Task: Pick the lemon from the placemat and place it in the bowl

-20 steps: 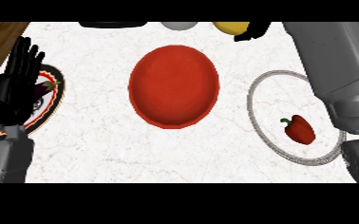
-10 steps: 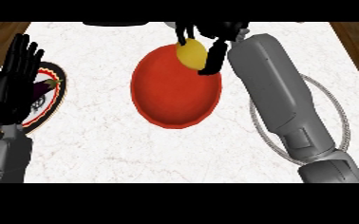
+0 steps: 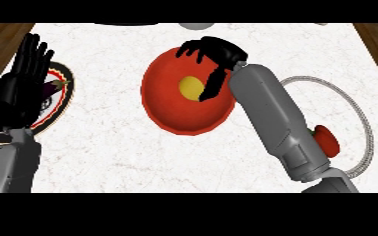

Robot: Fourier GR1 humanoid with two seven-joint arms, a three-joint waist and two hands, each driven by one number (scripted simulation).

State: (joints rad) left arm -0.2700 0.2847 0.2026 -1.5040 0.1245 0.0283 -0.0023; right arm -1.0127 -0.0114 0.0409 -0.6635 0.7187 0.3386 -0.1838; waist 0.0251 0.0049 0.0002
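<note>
The yellow lemon [image 3: 190, 87] lies inside the red bowl [image 3: 166, 112] at the middle of the counter, a little toward its far side. My right hand [image 3: 218, 54] hovers over the bowl's far right rim, fingers relaxed and spread, thumb hanging down beside the lemon without holding it. Its grey forearm crosses the bowl's right edge. The round placemat [image 3: 356, 111] with a grey rope rim lies at the right, partly hidden by that forearm. My left hand [image 3: 25, 82] rests open at the left edge, fingers up.
A red bell pepper [image 3: 326, 141] sits on the placemat, half behind my right forearm. A dark-rimmed plate [image 3: 65, 91] with a small purple item lies under my left hand. A grey round object [image 3: 196, 26] stands at the counter's far edge.
My right hand has opened and let go of the lemon, which now lies in the bowl. The hand has moved slightly inward over the bowl. The left hand stays put.
</note>
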